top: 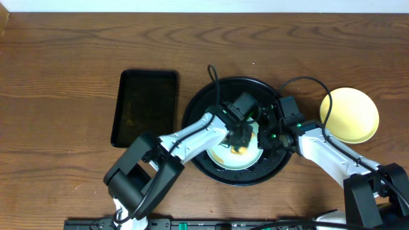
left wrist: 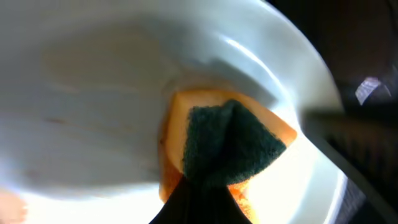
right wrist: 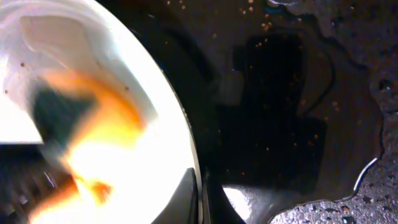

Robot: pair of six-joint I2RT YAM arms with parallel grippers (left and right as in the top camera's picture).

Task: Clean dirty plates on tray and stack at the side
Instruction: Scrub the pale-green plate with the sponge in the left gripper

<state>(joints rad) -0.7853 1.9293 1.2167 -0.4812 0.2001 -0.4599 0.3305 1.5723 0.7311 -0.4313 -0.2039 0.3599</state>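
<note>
A pale plate [top: 238,160] lies in the round black tray [top: 199,107]. My left gripper [top: 238,142] is shut on an orange sponge with a dark green scouring face [left wrist: 229,144] and presses it on the plate's inner surface [left wrist: 93,93]. Its fingers [left wrist: 200,204] show dark at the bottom of the left wrist view. My right gripper [top: 268,135] is shut on the plate's right rim [right wrist: 200,198], one finger on each side. The plate [right wrist: 118,74] and the blurred sponge [right wrist: 74,118] fill the left of the right wrist view. A pale yellow plate [top: 349,115] sits on the table to the tray's right. A third plate is not in view.
A smaller rectangular black tray [top: 145,107] lies left of the round tray. The round tray's floor [right wrist: 280,124] is wet and speckled with crumbs. Both arms cross over the tray's front half. The table is brown wood [top: 64,76].
</note>
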